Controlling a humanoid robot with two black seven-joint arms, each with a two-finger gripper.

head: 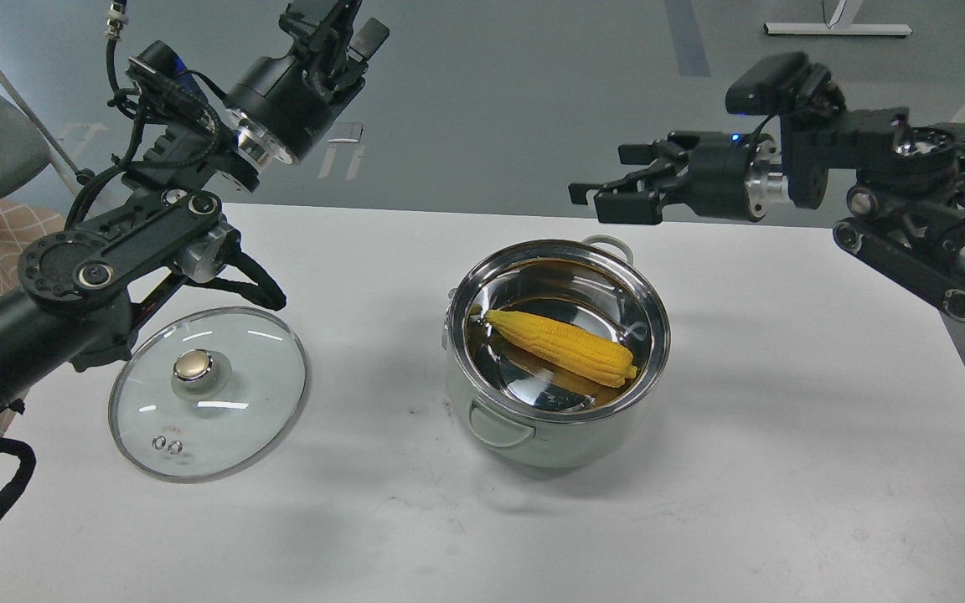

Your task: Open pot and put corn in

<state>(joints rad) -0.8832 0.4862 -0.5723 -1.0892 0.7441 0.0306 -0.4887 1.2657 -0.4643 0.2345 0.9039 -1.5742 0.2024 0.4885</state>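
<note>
At the left edge of the view, the left arm rose from the lower corner, bent at its elbow link above the white surface (pixel 700 469), and reached up toward the top of the frame, where the left tool (pixel 340 29) was partly cut off; its dark fingers showed at the top edge, and it was spread wide open. It held nothing that could be seen. Below that arm, the glass lid (pixel 208 394) lay flat on the surface with its gold knob (pixel 193 366) facing up, well apart from the pot (pixel 556 352). The pot stood upright near the middle of the surface, uncovered, with one pale loop handle facing the viewer and the other at its far rim. Inside it lay the corn (pixel 562 345), resting on the shiny bottom, its thick end toward the right and its tapered tip toward the left wall, with its reflection showing in the steel beneath. On the right, the right arm came in from the edge and stretched level toward the left, above and behind the pot. The right tool (pixel 596 188) pointed left with its two fingers spread apart and empty, clear of the pot's rim and touching nothing.
</note>
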